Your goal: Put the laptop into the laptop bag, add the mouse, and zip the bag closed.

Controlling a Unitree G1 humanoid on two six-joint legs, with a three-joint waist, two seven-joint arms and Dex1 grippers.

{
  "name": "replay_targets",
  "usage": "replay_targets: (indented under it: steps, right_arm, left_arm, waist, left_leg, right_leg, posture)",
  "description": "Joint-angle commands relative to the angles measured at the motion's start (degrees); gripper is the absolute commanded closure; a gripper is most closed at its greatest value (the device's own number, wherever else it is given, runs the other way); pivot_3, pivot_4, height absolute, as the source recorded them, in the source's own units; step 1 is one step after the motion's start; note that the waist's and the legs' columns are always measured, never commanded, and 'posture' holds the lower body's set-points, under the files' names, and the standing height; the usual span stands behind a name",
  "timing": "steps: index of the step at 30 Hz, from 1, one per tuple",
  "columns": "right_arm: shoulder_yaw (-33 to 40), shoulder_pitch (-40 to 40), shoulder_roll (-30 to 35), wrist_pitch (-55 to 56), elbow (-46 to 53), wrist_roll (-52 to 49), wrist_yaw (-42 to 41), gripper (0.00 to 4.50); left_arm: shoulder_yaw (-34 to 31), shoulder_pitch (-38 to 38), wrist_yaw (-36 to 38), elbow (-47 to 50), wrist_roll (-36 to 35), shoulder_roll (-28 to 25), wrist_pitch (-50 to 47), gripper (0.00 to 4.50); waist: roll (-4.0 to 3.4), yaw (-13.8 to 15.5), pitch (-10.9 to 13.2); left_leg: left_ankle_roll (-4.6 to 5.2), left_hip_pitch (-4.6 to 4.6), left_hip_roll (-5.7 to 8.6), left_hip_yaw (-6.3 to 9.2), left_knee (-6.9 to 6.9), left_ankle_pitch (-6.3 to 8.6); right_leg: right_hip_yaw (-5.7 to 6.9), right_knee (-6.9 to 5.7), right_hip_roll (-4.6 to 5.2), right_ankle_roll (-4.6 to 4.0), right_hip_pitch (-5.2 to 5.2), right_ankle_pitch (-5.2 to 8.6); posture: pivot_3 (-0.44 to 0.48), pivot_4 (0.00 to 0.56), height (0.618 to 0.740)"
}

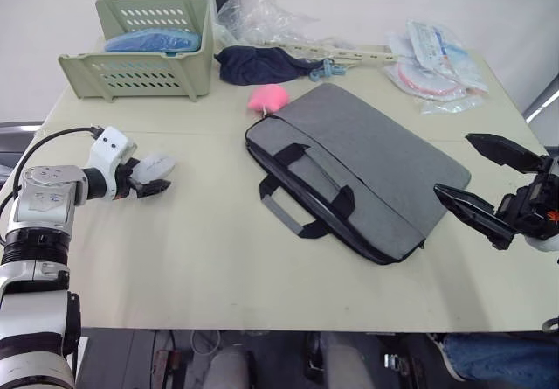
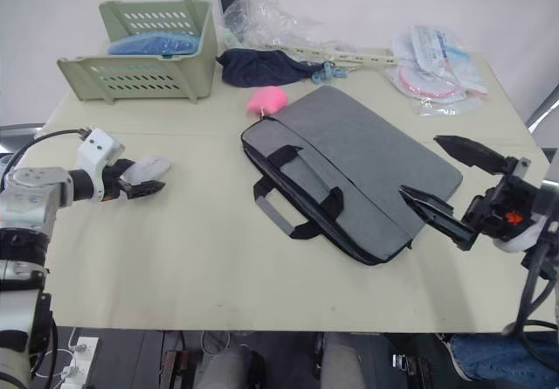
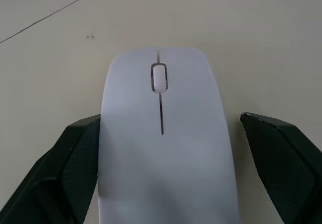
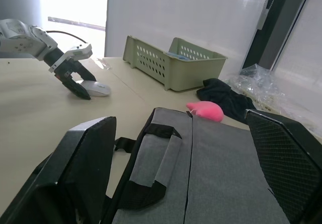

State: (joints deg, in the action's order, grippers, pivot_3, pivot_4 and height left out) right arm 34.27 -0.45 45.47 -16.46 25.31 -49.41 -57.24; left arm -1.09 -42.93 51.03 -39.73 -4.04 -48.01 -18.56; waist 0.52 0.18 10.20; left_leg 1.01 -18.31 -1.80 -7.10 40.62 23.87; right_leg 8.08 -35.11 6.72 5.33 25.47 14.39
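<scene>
The left gripper (image 1: pixel 150 177) sits low on the desk (image 1: pixel 201 267) with its fingers spread around the white mouse (image 3: pixel 166 138), one finger touching its side. The right gripper (image 2: pixel 454 186) hovers wide open beside the near corner of the grey bag (image 1: pixel 358 166), which lies flat mid-desk. A pink fluffy lump (image 1: pixel 268 98) touches the bag's far corner. Behind lie a dark cloth (image 1: pixel 258 63), a green basket (image 1: pixel 144 46) and plastic packets (image 1: pixel 432 61).

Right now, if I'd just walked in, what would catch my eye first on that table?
Probably the grey laptop bag lying flat across the middle of the table, a pink fluffy lump at its far corner. On the robot's left, the left gripper is open around a white mouse; the right gripper hangs open beside the bag's right end.
</scene>
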Motion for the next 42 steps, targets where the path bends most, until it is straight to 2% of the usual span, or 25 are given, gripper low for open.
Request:
replay_targets:
  steps: [1,5,8,10,16,20,23,25,29,31,35,37,42]
  right_arm:
    - [2.23,0.21,1.08,0.45,1.53,-0.4,-0.04,0.03]
    - [2.43,0.53,1.02,0.62,1.52,-0.3,-0.1,0.03]
    - [2.23,0.43,0.76,1.05,1.61,-0.08,0.2,0.0]
    - [2.47,0.58,0.86,0.88,1.8,-0.25,0.22,0.0]
    - [2.79,0.73,0.99,0.86,1.22,0.02,0.34,0.0]
    - [0.94,0.92,3.1,-2.5,0.89,1.66,2.4,0.0]
    - [-1.23,1.38,4.72,-6.19,2.15,4.92,7.19,0.0]
    - [-3.38,2.04,5.75,-8.55,4.16,8.48,10.84,0.0]
    - [-9.46,-0.81,7.7,-11.67,5.0,9.49,10.63,0.0]
    - [-13.29,-4.63,5.9,-14.32,6.11,9.4,14.95,0.0]
    - [-19.06,-6.09,5.41,-17.15,9.92,12.24,18.09,0.0]
    - [-22.13,-7.65,2.93,-19.17,11.49,12.49,21.89,0.0]
    - [-30.96,-10.04,-3.01,-20.72,12.26,21.87,31.04,0.0]
  left_arm:
    - [-0.01,-1.82,0.95,-2.73,1.01,-1.09,1.06,0.0]
    - [-0.33,-2.94,1.57,-6.01,1.41,-1.59,2.37,0.0]
    - [-0.98,-2.86,1.16,-6.82,0.89,-1.03,1.92,0.81]
    - [-1.29,-2.39,1.3,-6.59,0.57,-1.11,1.22,1.65]
    - [-2.81,-0.25,2.91,-3.89,-0.77,-2.9,0.09,1.65]
    - [-5.55,1.44,6.84,2.89,-5.23,-4.3,-5.57,1.65]
    - [-8.83,6.21,9.02,12.61,-9.68,-5.06,-10.46,1.65]
    - [-12.47,11.44,10.46,22.45,-15.43,-5.12,-18.03,1.65]
    - [-16.03,18.28,10.76,32.37,-20.48,-4.23,-21.39,1.65]
    - [-17.55,19.89,9.64,36.42,-22.99,-2.63,-21.93,1.65]
    - [-17.94,22.28,9.88,42.57,-26.33,-1.12,-21.7,1.65]
    - [-17.46,23.39,9.2,45.5,-27.21,-0.83,-22.09,1.65]
    - [-16.81,25.54,7.17,50.3,-29.02,0.29,-23.66,1.65]
  waist:
    - [0.0,-0.04,0.0]
    - [0.0,-0.1,0.0]
    - [0.0,-0.11,0.0]
    - [0.0,-0.15,0.0]
    - [0.0,-0.28,0.0]
    - [0.0,-0.29,0.0]
    - [0.0,-0.22,0.0]
    - [0.0,-0.18,0.0]
    - [0.0,-0.11,0.0]
    - [0.0,-0.2,0.0]
    - [0.0,0.03,0.0]
    - [0.0,-0.05,0.0]
    - [-0.02,-0.27,0.01]
  left_leg:
    - [0.0,0.0,0.0,0.0,0.01,0.0]
    - [0.0,0.01,0.0,0.0,0.01,0.0]
    - [0.0,0.02,0.0,0.0,0.02,0.0]
    - [0.0,0.02,-0.01,0.0,0.05,0.0]
    - [0.0,0.06,-0.01,-0.02,0.06,0.0]
    - [0.0,0.05,-0.02,-0.04,0.07,0.0]
    - [0.01,0.01,-0.05,0.0,0.16,0.01]
    - [0.01,-0.04,-0.07,0.1,0.28,0.04]
    - [-0.02,-0.06,-0.08,0.18,0.34,0.07]
    - [-0.01,-0.03,-0.09,0.2,0.41,0.07]
    - [-0.04,-0.03,-0.11,0.34,0.45,0.09]
    - [-0.08,-0.05,-0.1,0.32,0.43,0.11]
    - [-0.09,-0.05,-0.1,0.27,0.42,0.12]
  right_leg:
    - [0.0,-0.01,0.0,0.0,0.0,0.0]
    - [0.0,-0.02,0.0,0.0,0.0,0.0]
    - [-0.01,-0.04,0.0,0.0,0.0,0.0]
    - [-0.03,-0.09,0.0,0.0,0.0,0.0]
    - [-0.09,-0.16,0.0,0.0,0.0,0.0]
    - [-0.13,-0.16,0.0,0.0,0.02,0.0]
    - [-0.15,-0.2,0.01,0.0,0.02,0.0]
    - [-0.17,-0.24,0.01,0.0,0.03,0.0]
    - [-0.34,-0.26,0.02,0.0,0.04,0.0]
    - [-0.44,-0.26,0.0,-0.01,0.03,0.0]
    - [-0.47,-0.34,0.01,-0.02,0.03,0.01]
    - [-0.44,-0.32,-0.01,-0.02,0.05,0.01]
    - [-0.47,-0.29,-0.04,-0.02,0.06,0.01]
  posture:
    - [0.0,0.15,0.74]
    - [0.0,0.15,0.74]
    - [0.0,0.15,0.74]
    - [0.0,0.15,0.74]
    - [0.0,0.15,0.74]
    - [0.0,0.15,0.74]
    - [0.0,0.15,0.74]
    - [0.0,0.15,0.74]
    - [0.0,0.15,0.74]
    - [0.0,0.15,0.74]
    - [0.0,0.15,0.74]
    - [0.0,0.15,0.74]
    - [0.0,0.15,0.74]
